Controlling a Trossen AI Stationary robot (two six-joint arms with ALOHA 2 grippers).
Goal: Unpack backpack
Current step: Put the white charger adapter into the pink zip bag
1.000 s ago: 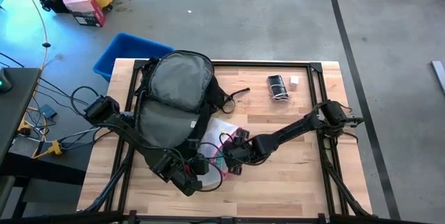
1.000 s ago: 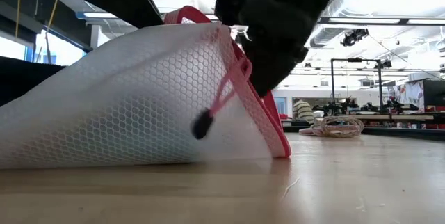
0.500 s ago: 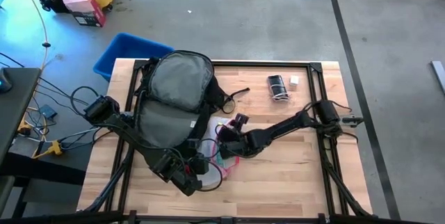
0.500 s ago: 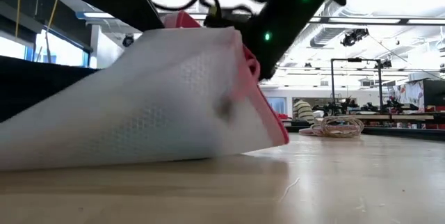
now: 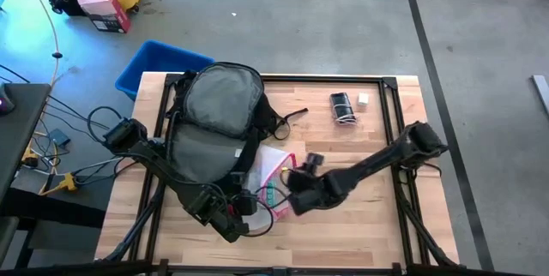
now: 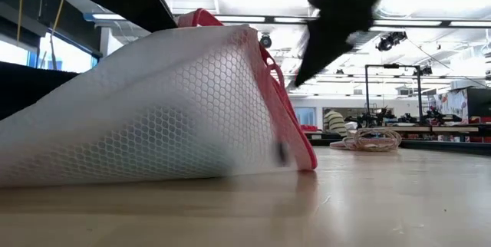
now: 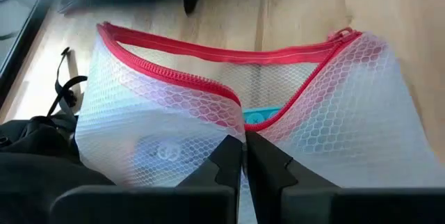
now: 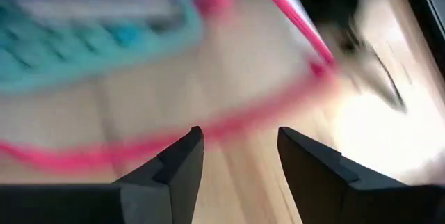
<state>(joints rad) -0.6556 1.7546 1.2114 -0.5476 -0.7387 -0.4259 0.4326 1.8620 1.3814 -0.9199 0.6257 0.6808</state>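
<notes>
Lying grey-panel-up, black backpack [image 5: 214, 113], straps splayed

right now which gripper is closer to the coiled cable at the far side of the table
Right. The right gripper sits mid-table by the pouch, with bare wood between it and the coiled cable. The left gripper is farther, pinching the pouch's near edge.
</notes>
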